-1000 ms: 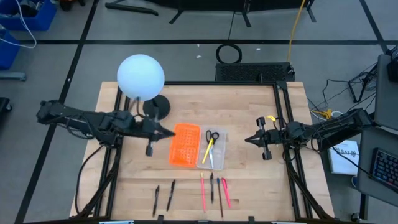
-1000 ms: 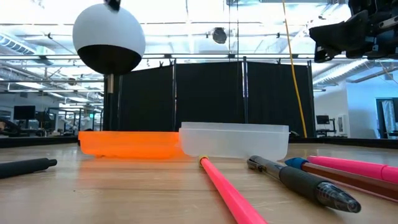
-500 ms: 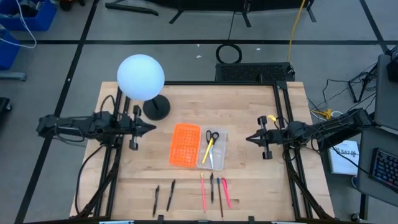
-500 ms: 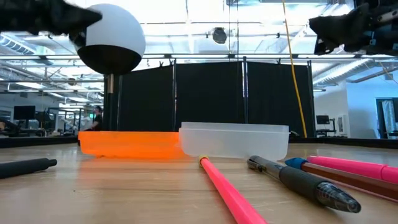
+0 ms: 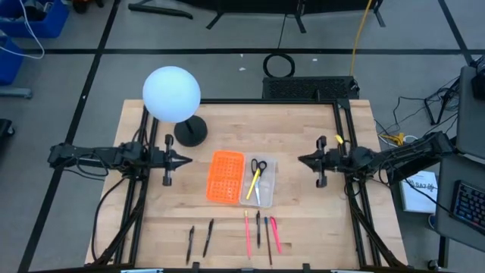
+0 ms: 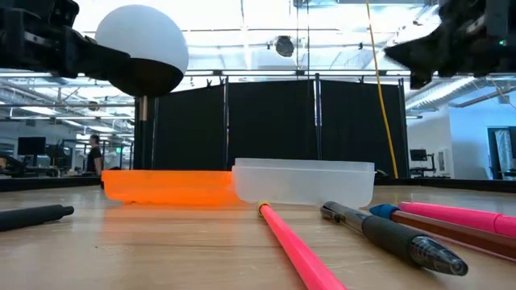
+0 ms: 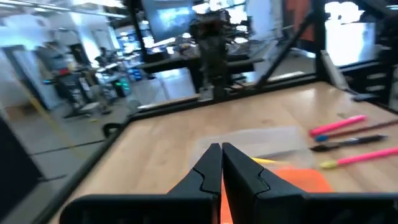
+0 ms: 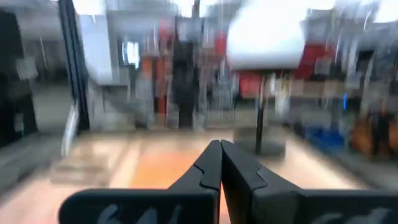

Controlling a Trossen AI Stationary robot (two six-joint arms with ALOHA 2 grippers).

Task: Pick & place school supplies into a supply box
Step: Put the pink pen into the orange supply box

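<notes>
The left gripper and right gripper hang on either side of the box, both jaws pressed together, holding nothing. Scissors lie in the box; pens lie on the desk near its front edge

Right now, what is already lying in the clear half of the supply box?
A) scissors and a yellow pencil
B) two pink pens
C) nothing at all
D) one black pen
A: the high view shows black-handled scissors and a yellow pencil lying in the clear tray beside the orange half.
</notes>
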